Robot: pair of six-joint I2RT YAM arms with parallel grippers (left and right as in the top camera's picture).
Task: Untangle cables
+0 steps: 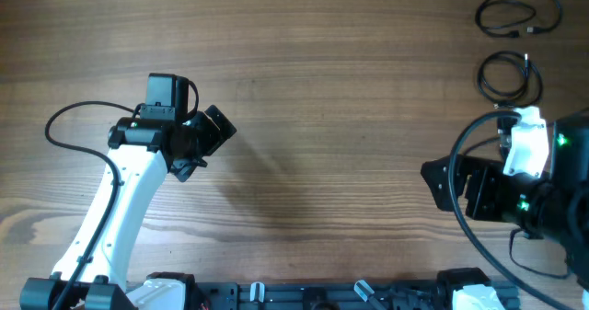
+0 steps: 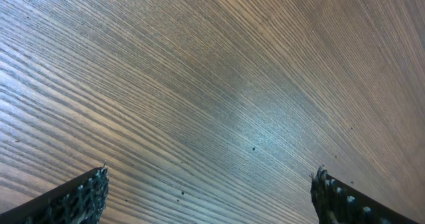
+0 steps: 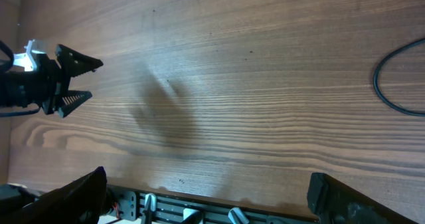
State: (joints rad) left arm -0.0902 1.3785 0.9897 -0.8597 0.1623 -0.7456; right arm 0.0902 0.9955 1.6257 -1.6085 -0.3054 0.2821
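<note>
Seemingly done: far cable (image 1: 515, 32) and near cable (image 1: 525, 71) lie coiled apart; left gripper (image 2: 209, 197), right gripper (image 3: 206, 197) agape, empty; retreat next.

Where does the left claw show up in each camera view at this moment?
Overhead: the left claw sits left of centre, open, pointing right.
Left wrist: only its two fingertips show, at the bottom corners.
Right wrist: the same claw is small, near the upper left edge.
Shared landmark: the wood-grain table, beneath it in all three.

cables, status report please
Left gripper open, empty. Right gripper open, empty. Far cable and near cable coiled, apart, right edge. Nothing in the way.
</note>
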